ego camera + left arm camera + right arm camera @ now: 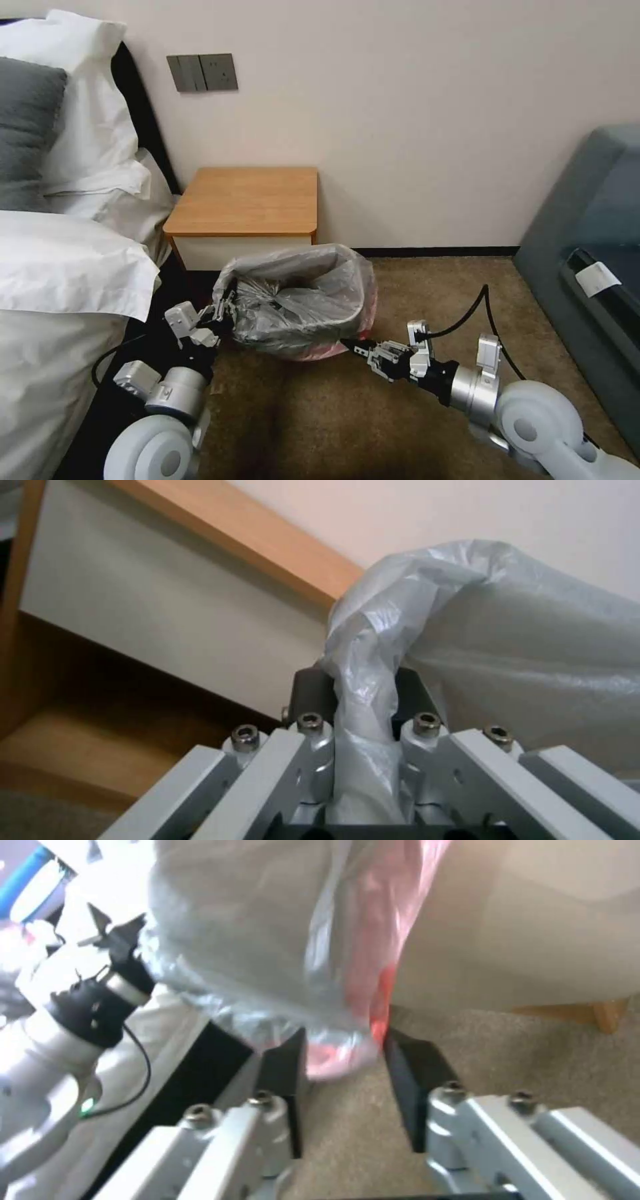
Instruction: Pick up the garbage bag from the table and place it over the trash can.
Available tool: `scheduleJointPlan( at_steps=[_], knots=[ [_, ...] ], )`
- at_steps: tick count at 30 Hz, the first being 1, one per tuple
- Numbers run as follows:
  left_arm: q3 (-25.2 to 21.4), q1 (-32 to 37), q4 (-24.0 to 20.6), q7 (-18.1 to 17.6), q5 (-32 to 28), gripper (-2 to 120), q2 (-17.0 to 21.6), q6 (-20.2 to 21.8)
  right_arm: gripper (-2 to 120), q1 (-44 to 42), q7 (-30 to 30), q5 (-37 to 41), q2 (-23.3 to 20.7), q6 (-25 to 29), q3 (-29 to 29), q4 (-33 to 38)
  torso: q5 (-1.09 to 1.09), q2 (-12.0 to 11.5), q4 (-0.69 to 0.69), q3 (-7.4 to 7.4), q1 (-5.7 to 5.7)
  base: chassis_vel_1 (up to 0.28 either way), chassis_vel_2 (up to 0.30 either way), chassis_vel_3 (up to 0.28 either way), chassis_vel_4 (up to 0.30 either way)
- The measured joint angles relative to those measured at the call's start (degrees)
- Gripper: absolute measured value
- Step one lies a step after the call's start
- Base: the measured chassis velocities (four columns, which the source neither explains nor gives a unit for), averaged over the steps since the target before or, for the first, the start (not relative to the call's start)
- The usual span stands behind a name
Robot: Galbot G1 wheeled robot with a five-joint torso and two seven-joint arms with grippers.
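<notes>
The left tool (363,715) pinches the garbage bag (300,300), which hides the trash can; the right tool (343,1060) straddles its pink hem, jaws apart.

crinkly plastic garbage bag (300,307) (glossy), wooden table (247,200)
</notes>
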Motion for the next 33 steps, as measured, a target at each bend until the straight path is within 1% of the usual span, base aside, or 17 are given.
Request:
scheduleJointPlan(
  at_steps=[1,2,5,6,8,9,12,13,16,17,19,21,26,28,29,32,33],
  knots=[
    [-0.08,-0.18,0.14,-0.46,-0.04,7,0.04,0.04,39,-0.23,-0.39,-0.55,-0.12,0.18,0.14,-0.01,0.0,0.0,0.0,0.0,0.0,0.0,0.0,0.0,0.0],
    [-0.08,-0.18,0.14,-0.46,-0.04,7,0.04,0.04,39,-0.23,-0.39,-0.55,-0.12,0.18,0.14,-0.01,0.0,0.0,0.0,0.0,0.0,0.0,0.0,0.0,0.0],
    [-0.56,-0.59,0.68,-2.04,-0.19,7,0.38,0.34,56,-1.25,-2.16,-3.52,-0.78,1.38,1.22,-0.92,0.0,0.0,0.0,0.0,0.0,0.0,0.0,0.0,0.0],
    [-0.56,-0.59,0.68,-2.04,-0.19,7,0.38,0.34,56,-1.25,-2.16,-3.52,-0.78,1.38,1.22,-0.92,0.0,0.0,0.0,0.0,0.0,0.0,0.0,0.0,0.0],
    [-0.74,-0.85,1.16,-3.13,-0.1,7,0.73,0.8,65,-2.66,-3.34,-5.24,-1.69,3.18,3.03,-1.24,0.0,0.0,0.0,0.0,0.0,0.0,0.0,0.0,0.0],
    [-0.74,-0.85,1.16,-3.13,-0.1,7,0.73,0.8,65,-2.66,-3.34,-5.24,-1.69,3.18,3.03,-1.24,0.0,0.0,0.0,0.0,0.0,0.0,0.0,0.0,0.0],
    [-0.35,-1.06,1.9,-3.77,0.64,7,1.34,1.4,81,-4.74,-4.16,-5.85,-2.35,5.83,7.02,-0.37,0.0,0.0,0.0,0.0,0.0,0.0,0.0,0.0,0.0],
    [-0.35,-1.06,1.9,-3.77,0.64,7,1.34,1.4,81,-4.74,-4.16,-5.85,-2.35,5.83,7.02,-0.37,0.0,0.0,0.0,0.0,0.0,0.0,0.0,0.0,0.0],
    [0.28,-0.93,2.27,-3.77,1.66,7,2.15,1.93,92,-5.22,-4.74,-6.74,-3.04,7.66,10.7,0.98,0.0,0.0,0.0,0.0,0.0,0.0,0.0,0.0,0.0],
    [0.28,-0.93,2.27,-3.77,1.66,7,2.15,1.93,92,-5.22,-4.74,-6.74,-3.04,7.66,10.7,0.98,0.0,0.0,0.0,0.0,0.0,0.0,0.0,0.0,0.0],
    [0.74,-0.8,2.58,-3.82,2.51,7,2.54,2.02,99,-4.5,-4.93,-6.76,-3.48,8.69,13.11,1.86,0.0,0.0,-0.01,0.0,0.0,0.0,0.0,0.0,0.0],
    [1.19,-0.61,2.77,-3.94,3.07,7,2.75,2.12,100,-2.84,-5.36,-6.57,-4.02,9.07,14.94,2.75,0.0,0.0,-0.01,0.0,0.0,0.0,0.0,0.0,0.0],
    [2.55,-0.36,3.1,-4.06,4.83,7,3.01,2.25,100,1.42,-6.76,-8.76,-6.34,10.6,15.48,3.91,0.0,0.0,0.0,0.0,0.0,0.0,0.0,0.0,0.0],
    [3.79,-0.36,3.31,-4.1,6.37,7,3.19,2.26,98,5.49,-8.72,-12.15,-8.51,11.28,13.37,4.19,0.0,0.0,0.0,0.0,0.0,0.0,0.0,0.0,0.0],
    [3.79,-0.36,3.31,-4.1,6.37,7,3.19,2.26,98,5.49,-8.72,-12.15,-8.51,11.28,13.37,4.19,0.0,0.0,0.0,0.0,0.0,0.0,0.0,0.0,0.0],
    [5.66,-0.46,3.31,-4.38,8.24,7,3.25,2.25,98,12.22,-9.14,-12.95,-10.98,10.88,8.98,3.81,0.0,0.0,0.0,0.0,0.0,0.0,0.0,0.0,0.0],
    [5.66,-0.46,3.31,-4.38,8.24,7,3.25,2.25,98,12.22,-9.14,-12.95,-10.98,10.88,8.98,3.81,0.0,0.0,0.0,0.0,0.0,0.0,0.0,0.0,0.0]
  ],
)
